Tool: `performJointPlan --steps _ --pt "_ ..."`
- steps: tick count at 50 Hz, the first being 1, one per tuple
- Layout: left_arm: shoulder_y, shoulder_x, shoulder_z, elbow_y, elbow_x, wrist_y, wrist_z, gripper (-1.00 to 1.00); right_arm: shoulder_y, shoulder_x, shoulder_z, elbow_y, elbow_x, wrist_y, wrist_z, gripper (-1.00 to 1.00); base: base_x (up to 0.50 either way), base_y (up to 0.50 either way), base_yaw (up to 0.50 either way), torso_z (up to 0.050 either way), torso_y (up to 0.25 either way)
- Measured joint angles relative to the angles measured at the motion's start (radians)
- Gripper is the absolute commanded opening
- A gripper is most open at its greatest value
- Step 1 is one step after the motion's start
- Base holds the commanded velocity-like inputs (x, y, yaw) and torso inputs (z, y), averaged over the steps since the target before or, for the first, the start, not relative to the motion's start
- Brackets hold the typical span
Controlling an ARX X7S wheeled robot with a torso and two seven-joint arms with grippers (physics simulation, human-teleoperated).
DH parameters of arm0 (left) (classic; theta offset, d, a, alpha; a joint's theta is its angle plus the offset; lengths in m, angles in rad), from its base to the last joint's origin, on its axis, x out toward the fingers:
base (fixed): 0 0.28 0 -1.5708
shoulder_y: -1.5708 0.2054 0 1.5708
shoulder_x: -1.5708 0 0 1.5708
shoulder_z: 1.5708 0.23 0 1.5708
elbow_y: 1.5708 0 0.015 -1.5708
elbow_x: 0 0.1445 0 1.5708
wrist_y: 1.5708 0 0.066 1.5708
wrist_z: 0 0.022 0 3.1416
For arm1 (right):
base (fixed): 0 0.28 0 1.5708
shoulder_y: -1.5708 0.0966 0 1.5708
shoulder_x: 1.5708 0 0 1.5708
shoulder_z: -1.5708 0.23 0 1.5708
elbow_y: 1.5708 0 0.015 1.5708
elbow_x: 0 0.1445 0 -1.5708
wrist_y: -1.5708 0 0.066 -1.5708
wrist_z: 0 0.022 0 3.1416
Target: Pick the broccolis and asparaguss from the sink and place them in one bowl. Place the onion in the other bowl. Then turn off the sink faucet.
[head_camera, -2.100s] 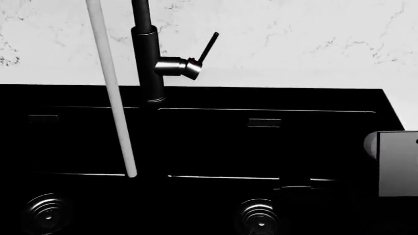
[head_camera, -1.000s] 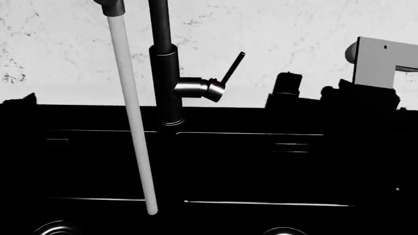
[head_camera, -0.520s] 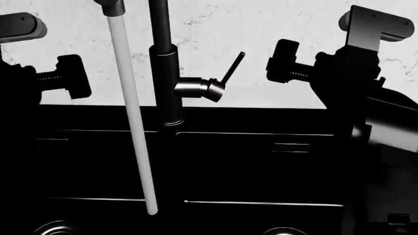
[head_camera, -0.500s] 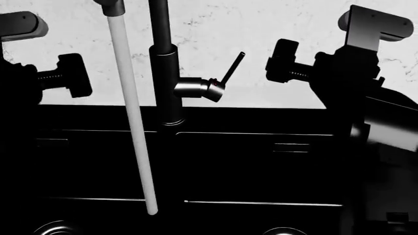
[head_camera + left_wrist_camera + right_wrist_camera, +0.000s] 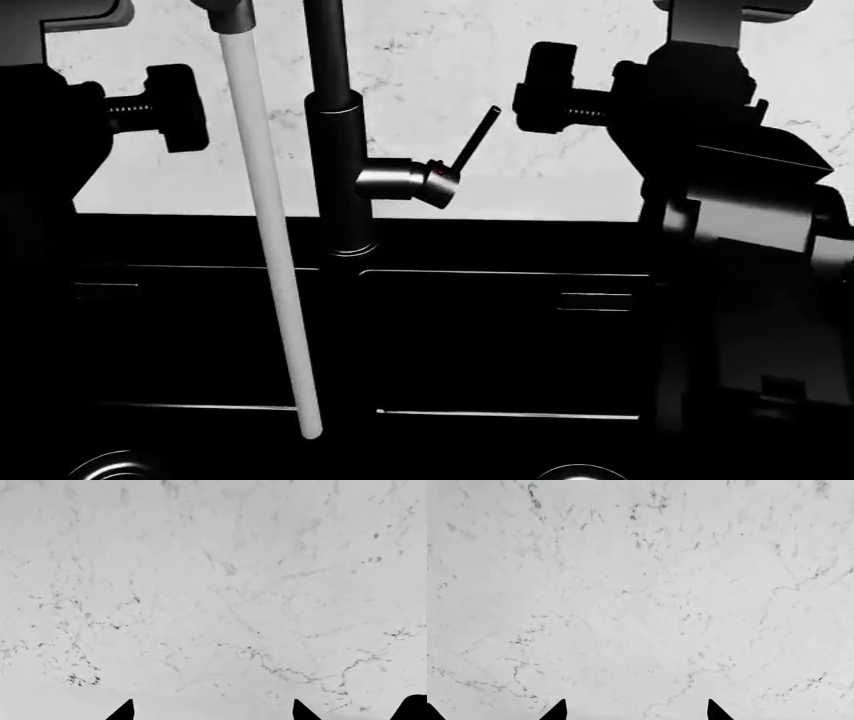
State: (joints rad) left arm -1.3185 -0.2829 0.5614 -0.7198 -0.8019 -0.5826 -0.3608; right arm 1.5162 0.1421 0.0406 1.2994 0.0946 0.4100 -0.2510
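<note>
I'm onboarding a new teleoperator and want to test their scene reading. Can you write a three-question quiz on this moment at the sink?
1. True or false: water is running from the sink faucet.
2. Which way does the faucet's lever point: A) up and toward the robot's right, B) straight down, C) toward the robot's left?
3. What fills both wrist views beyond the fingertips?

Key:
1. True: a white stream falls into the sink.
2. A.
3. Veined white marble; no vegetables or bowls appear. The left hand and right hand show spread tips holding nothing.
</note>
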Motion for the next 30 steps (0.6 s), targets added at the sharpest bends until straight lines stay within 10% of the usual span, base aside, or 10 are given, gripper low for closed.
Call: performJointPlan --steps 30 --pt "-0.22 0.069 0.02 -0.359 0.085 0.133 0.123 1.0 0.053 -0.014 0.052 0.009 -0.071 -0.061 -0.006 1.0 0.0 0.0 0.0 0.016 -0.149"
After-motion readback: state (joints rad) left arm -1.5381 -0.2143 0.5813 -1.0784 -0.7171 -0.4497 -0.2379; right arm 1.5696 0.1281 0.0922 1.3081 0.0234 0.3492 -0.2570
